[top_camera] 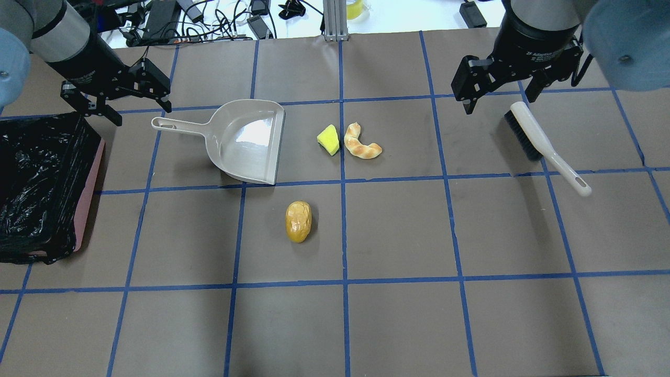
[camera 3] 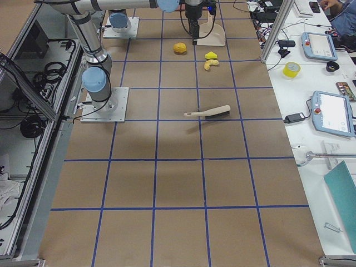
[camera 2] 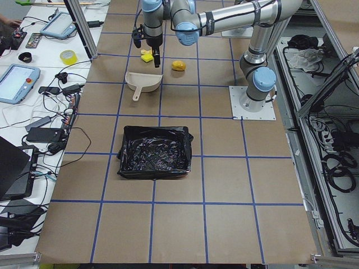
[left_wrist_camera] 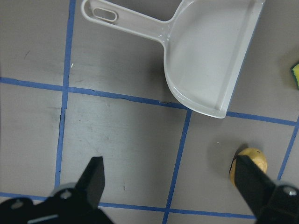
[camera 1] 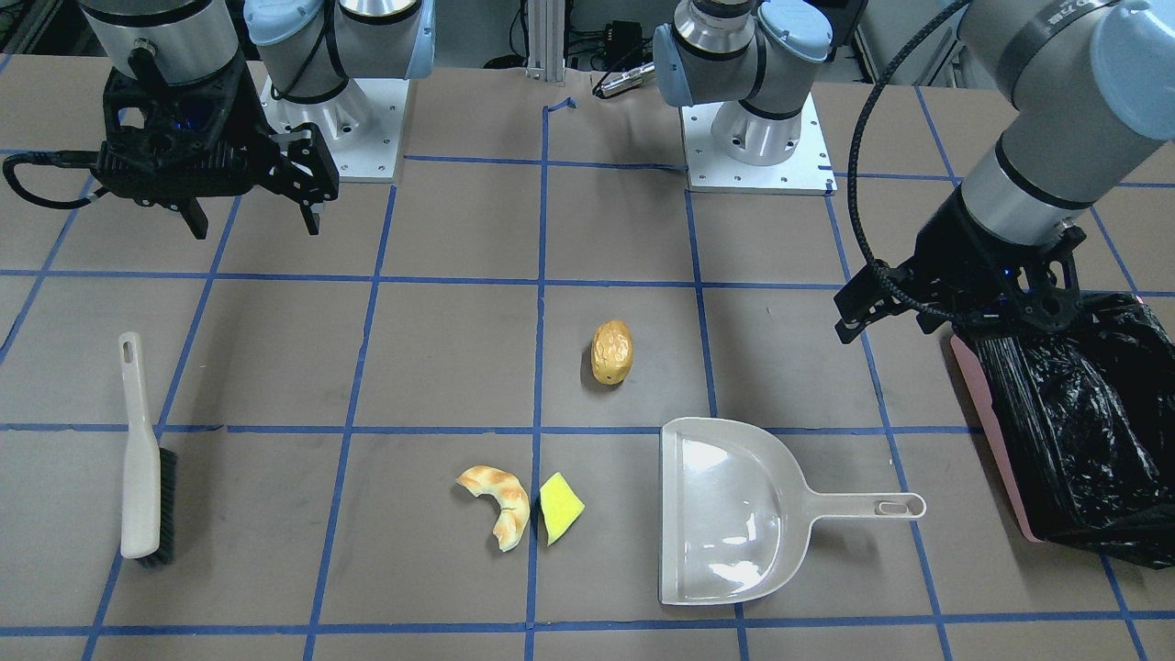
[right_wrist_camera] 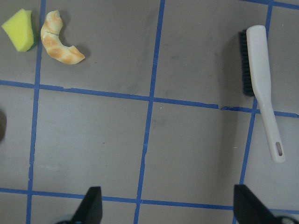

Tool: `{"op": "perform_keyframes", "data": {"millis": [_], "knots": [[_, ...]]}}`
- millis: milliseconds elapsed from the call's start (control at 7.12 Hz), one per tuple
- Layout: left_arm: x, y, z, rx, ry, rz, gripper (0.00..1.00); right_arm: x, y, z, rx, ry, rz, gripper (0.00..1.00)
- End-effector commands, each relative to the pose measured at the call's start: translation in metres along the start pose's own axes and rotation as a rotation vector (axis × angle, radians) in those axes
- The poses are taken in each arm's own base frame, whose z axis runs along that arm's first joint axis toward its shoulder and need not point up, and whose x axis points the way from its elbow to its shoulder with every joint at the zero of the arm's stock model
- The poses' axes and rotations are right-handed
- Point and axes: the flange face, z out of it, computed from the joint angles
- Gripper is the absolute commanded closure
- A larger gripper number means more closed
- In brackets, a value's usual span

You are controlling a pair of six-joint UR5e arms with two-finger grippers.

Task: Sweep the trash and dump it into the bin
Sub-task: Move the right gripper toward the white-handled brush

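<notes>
The trash lies on the brown table: a golden-brown potato-like lump (top_camera: 298,221), a curved toasted bread piece (top_camera: 361,147) and a yellow wedge (top_camera: 328,140) beside it. The pink bin (top_camera: 89,193) with its black bag stands at the left edge. My left gripper (top_camera: 140,111) is open and empty, hovering between the bin and the dustpan handle. My right gripper (top_camera: 497,102) is open and empty, hovering high above the bristle end of the brush. The left wrist view shows the lump (left_wrist_camera: 254,163). The right wrist view shows the bread (right_wrist_camera: 58,42) and wedge (right_wrist_camera: 21,30).
A beige dustpan (top_camera: 246,141) lies flat, its mouth facing the wedge and its handle pointing toward the bin. A beige hand brush (top_camera: 544,144) with black bristles lies at the right. Blue tape lines grid the table. Cables and equipment lie beyond the far edge.
</notes>
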Motion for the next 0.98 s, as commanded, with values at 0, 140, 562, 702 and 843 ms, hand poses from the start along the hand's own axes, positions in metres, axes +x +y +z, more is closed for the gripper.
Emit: {"op": "perform_keyframes", "data": {"millis": [0,140,562,702,843], "knots": [[0.0,0.0,0.0,-0.001,0.0,0.001,0.0,0.003,0.0,-0.001,0.001,0.0,0.004,0.0],[0.0,0.0,-0.002,0.003,0.0,0.002,0.0,0.007,0.0,0.001,-0.005,0.008,0.002,0.0],[-0.001,0.0,0.0,0.0,0.0,0.0,0.0,0.022,-0.002,0.006,-0.023,0.004,0.002,0.0],[-0.001,0.0,-0.002,0.002,0.0,0.0,0.0,0.028,-0.004,0.012,-0.036,0.004,-0.029,0.0],[-0.001,0.0,0.0,0.0,-0.002,0.0,0.0,0.037,-0.003,0.015,-0.043,0.001,-0.018,0.0]]}}
